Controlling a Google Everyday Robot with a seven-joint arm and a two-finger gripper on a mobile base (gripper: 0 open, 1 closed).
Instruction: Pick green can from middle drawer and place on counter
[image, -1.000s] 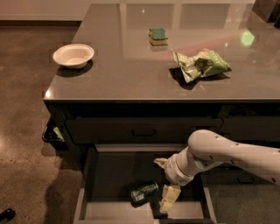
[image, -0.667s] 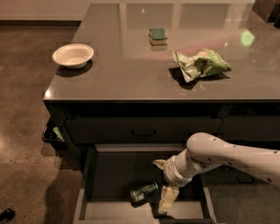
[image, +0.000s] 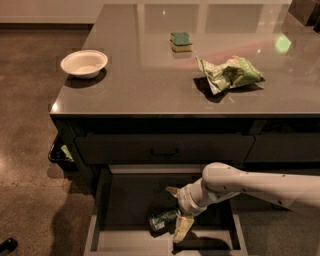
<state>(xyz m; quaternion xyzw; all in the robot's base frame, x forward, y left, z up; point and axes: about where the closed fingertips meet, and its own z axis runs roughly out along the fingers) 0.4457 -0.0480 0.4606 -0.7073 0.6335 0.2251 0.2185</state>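
Middle drawer: hand near green can

Gripper sits in middle drawer, near-centre; fingers tan/beige, spread above and right of green can (green w/ silver-white marks). Arm off-white. Drawer: dark grey floor, pale grey rim. Counter glossy grey-brown w/ pale reflections, green glare spot far right. Bowl white, left. Sponge green over yellow, far. Bag green/white, right. Floor speckled brown.
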